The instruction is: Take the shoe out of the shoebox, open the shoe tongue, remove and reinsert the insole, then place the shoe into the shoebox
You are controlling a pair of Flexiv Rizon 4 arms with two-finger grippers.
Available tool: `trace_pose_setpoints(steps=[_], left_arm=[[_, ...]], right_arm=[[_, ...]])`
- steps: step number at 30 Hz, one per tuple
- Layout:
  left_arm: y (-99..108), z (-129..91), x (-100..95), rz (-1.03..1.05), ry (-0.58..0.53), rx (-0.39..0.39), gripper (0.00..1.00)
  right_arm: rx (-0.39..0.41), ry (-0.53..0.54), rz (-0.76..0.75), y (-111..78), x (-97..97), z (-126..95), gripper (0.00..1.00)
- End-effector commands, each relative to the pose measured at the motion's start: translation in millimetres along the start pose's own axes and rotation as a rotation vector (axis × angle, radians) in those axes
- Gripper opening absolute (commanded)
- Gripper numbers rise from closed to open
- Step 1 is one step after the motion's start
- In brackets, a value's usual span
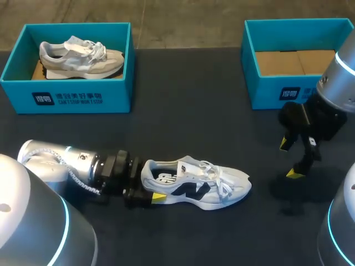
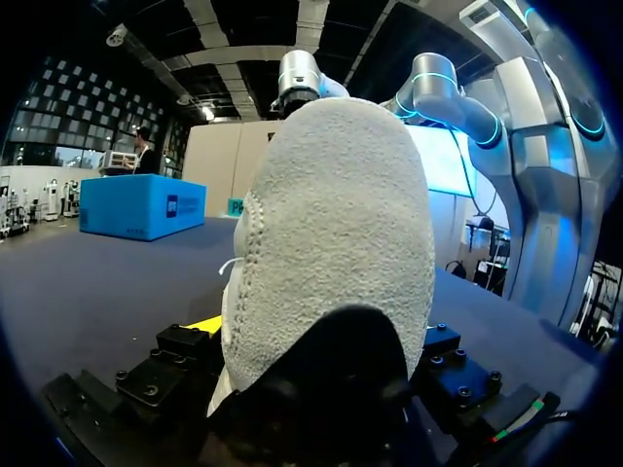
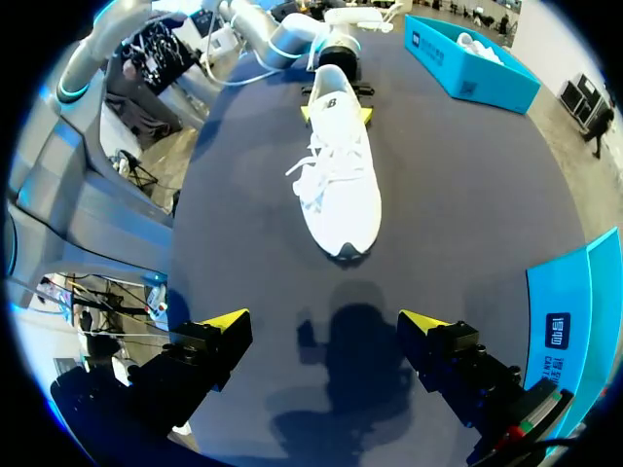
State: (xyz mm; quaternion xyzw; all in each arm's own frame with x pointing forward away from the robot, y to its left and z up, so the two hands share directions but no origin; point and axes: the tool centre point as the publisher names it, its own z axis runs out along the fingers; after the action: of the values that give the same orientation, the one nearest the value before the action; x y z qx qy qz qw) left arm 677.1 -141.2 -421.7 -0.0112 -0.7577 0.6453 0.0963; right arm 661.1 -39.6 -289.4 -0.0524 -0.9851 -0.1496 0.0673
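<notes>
A dark navy, matte tabletop [image 1: 183,111] spreads under everything in view. Toward its far left corner in the head view stands an open teal cardboard box [image 1: 66,98] with black print on its front wall. Inside it, on the brown cardboard floor, lies a pale grey and beige low-top sneaker [image 1: 80,58] with white laces, its heel near the box's left wall and its toe toward the right wall.

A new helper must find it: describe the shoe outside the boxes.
On the dark table, look in front of the blue boxes. The shoe lies there, heel in the left gripper. It is white with a dark logo; the other shoe is grey and boxed.
</notes>
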Motion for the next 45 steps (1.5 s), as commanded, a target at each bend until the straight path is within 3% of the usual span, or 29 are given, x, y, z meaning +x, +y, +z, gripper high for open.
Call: trace_pose_setpoints(steps=[1, 6, 18, 22, 26, 32, 36, 45], left_arm=[[0.7, -0.6, 0.0, -0.001, -0.001, -0.002, 0.00], [0.7, -0.6, 0.0, -0.001, -0.001, -0.002, 0.00], [0.7, -0.6, 0.0, -0.001, -0.001, -0.002, 0.00], [0.7, -0.6, 0.0, -0.001, -0.001, -0.002, 0.00], [0.7, -0.6, 0.0, -0.001, -0.001, -0.002, 0.00], [0.7, -0.6, 0.0, -0.001, -0.001, -0.002, 0.00], [0.7, -0.6, 0.0, -0.001, -0.001, -0.002, 0.00], [0.7, -0.6, 0.0, -0.001, -0.001, -0.002, 0.00]], right_arm=[[0.002, 0.000, 0.001, 0.1, 0.0, 0.8, 1.00], [0.015, 0.011, 0.005, 6.8, -7.3, -4.5, 1.00], [0.098, 0.039, -0.014, 52.4, -12.5, 6.4, 1.00], [0.108, 0.011, 0.086, 55.2, -12.7, 8.5, 1.00], [0.112, -0.018, 0.402, 53.6, -14.9, 7.6, 1.00], [0.018, -0.139, 0.695, 52.7, -9.5, 9.2, 1.00], [-0.050, -0.196, 0.620, 58.5, -5.7, 9.3, 1.00], [-0.050, -0.196, 0.620, 58.5, -5.7, 9.3, 1.00]])
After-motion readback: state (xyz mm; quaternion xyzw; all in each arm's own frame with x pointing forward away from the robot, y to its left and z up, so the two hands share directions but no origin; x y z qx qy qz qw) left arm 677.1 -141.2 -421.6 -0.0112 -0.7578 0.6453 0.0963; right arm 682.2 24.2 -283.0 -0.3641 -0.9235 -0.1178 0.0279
